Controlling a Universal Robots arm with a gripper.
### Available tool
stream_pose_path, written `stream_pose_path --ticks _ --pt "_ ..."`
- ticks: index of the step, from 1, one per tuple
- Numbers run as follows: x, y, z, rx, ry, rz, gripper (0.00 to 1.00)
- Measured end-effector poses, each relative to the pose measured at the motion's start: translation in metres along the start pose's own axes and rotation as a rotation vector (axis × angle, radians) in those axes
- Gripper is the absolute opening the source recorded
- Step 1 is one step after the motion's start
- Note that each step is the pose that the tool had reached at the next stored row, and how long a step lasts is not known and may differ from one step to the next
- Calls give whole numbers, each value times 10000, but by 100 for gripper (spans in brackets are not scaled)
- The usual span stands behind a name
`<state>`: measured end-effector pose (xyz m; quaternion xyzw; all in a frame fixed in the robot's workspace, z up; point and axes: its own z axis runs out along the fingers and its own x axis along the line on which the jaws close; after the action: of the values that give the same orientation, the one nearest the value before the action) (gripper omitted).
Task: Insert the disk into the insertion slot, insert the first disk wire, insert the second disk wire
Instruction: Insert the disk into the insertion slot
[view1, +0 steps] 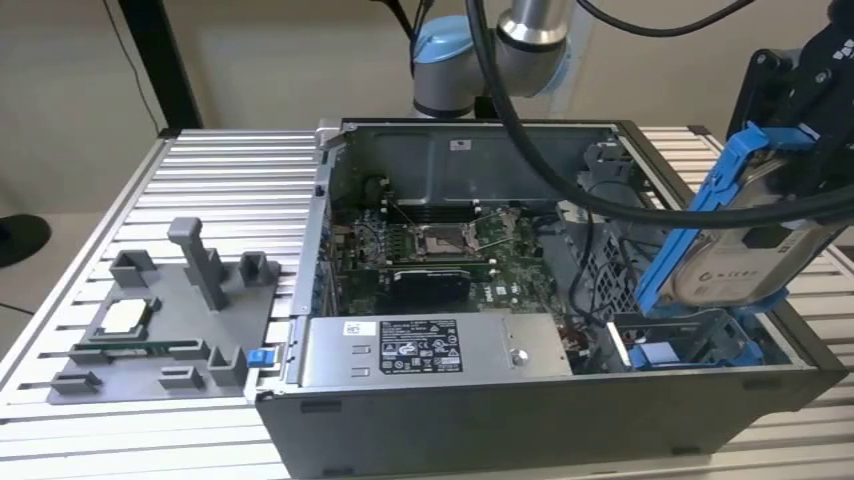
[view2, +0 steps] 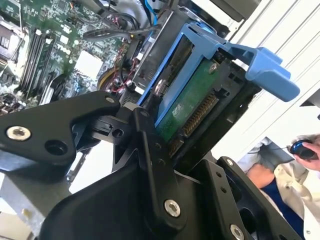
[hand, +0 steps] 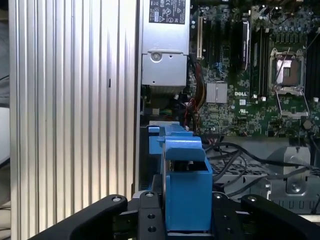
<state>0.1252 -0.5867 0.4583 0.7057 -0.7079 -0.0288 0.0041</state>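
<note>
the gripper (hand: 184, 220) holds the disk (view1: 738, 268) tight, tilted above the slot (view1: 687, 350). best to line it up straight and go slow.

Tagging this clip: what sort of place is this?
Likely a robotics lab bench for computer assembly: an open computer case on a ribbed metal table, a grey fixture tray beside it, and the end effector holding the disk over the case.
</note>
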Motion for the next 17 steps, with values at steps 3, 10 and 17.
stream_pose_path --ticks 3,10,17 --pt "1 -1 22 -1 -1 -22 0" --pt "3 -5 82 -3 -7 -73 0" --pt "6 -21 184 -5 -6 -89 0"
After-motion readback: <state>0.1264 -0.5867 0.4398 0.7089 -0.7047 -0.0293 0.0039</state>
